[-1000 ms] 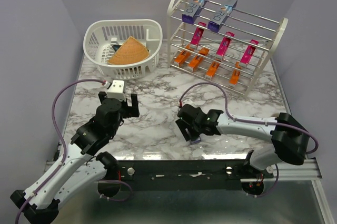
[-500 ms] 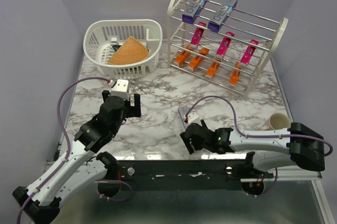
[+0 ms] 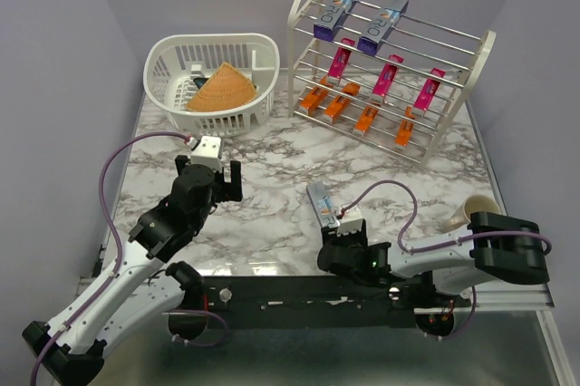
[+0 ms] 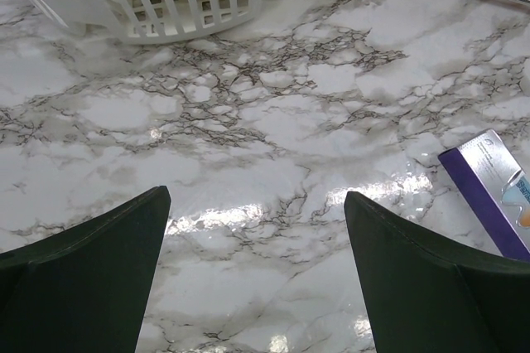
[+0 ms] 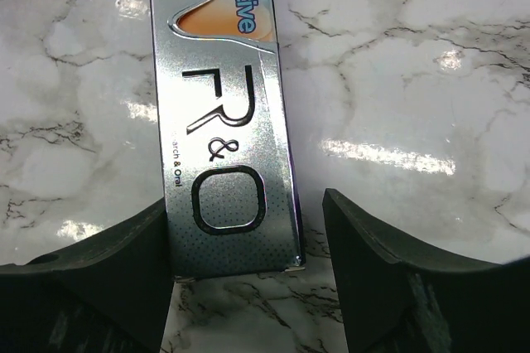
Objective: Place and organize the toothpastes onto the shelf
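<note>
A silver toothpaste carton (image 3: 322,203) with purple edges lies flat on the marble table, apart from the shelf. In the right wrist view its near end (image 5: 224,121) lies between my right gripper's (image 5: 244,204) open fingers, close against the left finger, with a gap to the right one. My right gripper (image 3: 349,246) is low by the near edge. My left gripper (image 3: 210,182) is open and empty over bare marble (image 4: 252,200); the carton shows at its right (image 4: 489,191). The cream shelf (image 3: 304,5) holds two silver (image 3: 335,10), three pink (image 3: 387,76) and several orange cartons (image 3: 365,119).
A white slotted basket (image 3: 172,55) with a tan woven cone (image 3: 222,87) stands at the back left, and its wall shows in the left wrist view (image 4: 166,5). A cream cup (image 3: 473,209) lies on its side by the right arm, near the table's right edge.
My right arm has shifted a little, and the silver carton's near end now lies between its fingers. The left arm has barely moved.
</note>
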Motion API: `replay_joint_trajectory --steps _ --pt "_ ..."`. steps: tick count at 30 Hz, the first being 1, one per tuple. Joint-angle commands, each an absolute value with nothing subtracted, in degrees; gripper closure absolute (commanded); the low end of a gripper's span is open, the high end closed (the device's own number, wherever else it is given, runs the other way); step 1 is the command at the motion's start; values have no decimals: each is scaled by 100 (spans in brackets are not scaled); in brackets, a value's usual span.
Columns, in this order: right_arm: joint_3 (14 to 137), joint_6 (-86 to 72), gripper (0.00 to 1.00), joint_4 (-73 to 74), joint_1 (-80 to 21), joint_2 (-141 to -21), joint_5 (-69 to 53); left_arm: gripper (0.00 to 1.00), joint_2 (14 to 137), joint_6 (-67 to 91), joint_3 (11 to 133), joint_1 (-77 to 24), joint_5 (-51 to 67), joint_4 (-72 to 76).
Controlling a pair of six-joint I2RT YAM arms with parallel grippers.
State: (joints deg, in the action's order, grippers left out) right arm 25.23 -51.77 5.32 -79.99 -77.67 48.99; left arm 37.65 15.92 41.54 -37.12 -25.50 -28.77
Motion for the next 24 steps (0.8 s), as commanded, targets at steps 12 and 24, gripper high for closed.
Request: replay_joint_trajectory --steps 12,24 --pt "2197 -5644 50 -167 -8446 -7911 6021 1 4017 1600 4104 -3551 -2549 -2813" --pt "3048 -3666 61 797 -8446 -6663 5950 1 4026 1626 4122 -3481 -2549 -2830"
